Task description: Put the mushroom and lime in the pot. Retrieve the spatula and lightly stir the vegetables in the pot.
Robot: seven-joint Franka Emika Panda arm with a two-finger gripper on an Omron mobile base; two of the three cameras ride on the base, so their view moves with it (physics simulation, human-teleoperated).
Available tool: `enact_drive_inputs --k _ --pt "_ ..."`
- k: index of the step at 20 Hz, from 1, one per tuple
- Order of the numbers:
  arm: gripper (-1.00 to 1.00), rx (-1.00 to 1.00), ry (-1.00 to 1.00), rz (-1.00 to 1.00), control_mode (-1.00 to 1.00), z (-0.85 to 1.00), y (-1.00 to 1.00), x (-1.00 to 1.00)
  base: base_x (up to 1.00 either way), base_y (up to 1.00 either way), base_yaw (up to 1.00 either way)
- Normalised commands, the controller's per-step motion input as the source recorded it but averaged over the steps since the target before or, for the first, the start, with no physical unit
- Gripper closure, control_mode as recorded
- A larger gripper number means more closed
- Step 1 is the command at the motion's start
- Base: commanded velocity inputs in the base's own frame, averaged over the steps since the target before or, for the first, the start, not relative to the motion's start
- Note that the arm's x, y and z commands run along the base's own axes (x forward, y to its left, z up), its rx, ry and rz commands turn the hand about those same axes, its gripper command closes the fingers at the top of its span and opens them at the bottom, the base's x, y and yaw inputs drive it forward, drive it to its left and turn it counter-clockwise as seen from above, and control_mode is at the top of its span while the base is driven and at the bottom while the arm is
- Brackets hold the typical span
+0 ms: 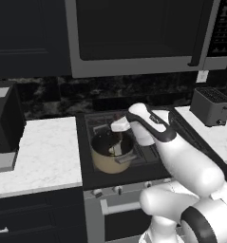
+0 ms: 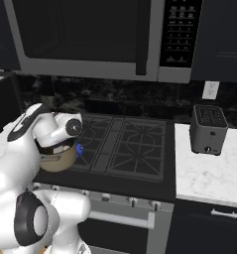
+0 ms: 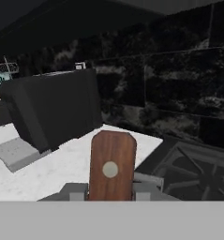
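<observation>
Gripping red-brown wooden spatula handle (image 3: 111, 168) | end effector (image 3: 110, 191) clamped on it | above round tan pot (image 1: 110, 153) on stove

The pot (image 1: 108, 159) stands on the black stove (image 2: 135, 149); a toaster (image 2: 208, 130) sits on the white counter (image 2: 209, 178).

Dim, flat rendered light; soft, slightly blurry.

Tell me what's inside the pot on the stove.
In the left base view, the pot shows a dark interior with the hand reaching in, shut on the spatula. The arm covers much of the bottom; mushroom and lime cannot be made out.
</observation>
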Motion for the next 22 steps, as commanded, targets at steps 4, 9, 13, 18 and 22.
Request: enact_drive_inputs --k 4,9,13,18,22 --pt "1.00 0.00 -0.25 0.02 -1.00 -0.12 0.26 0.17 0.00 0.00 0.00" --pt "1.00 -0.05 -0.32 0.01 -1.00 -0.27 0.04 -0.01 0.00 0.00 0.00" --pt "1.00 -0.25 -0.43 0.00 -1.00 -0.10 0.00 -0.22 0.00 0.00 0.00" --pt "1.00 -0.26 -0.19 0.00 -1.00 -0.13 0.00 -0.13 0.00 0.00 0.00" --pt "1.00 -0.07 0.00 0.00 -1.00 -0.06 0.00 0.00 0.00 0.00 0.00"
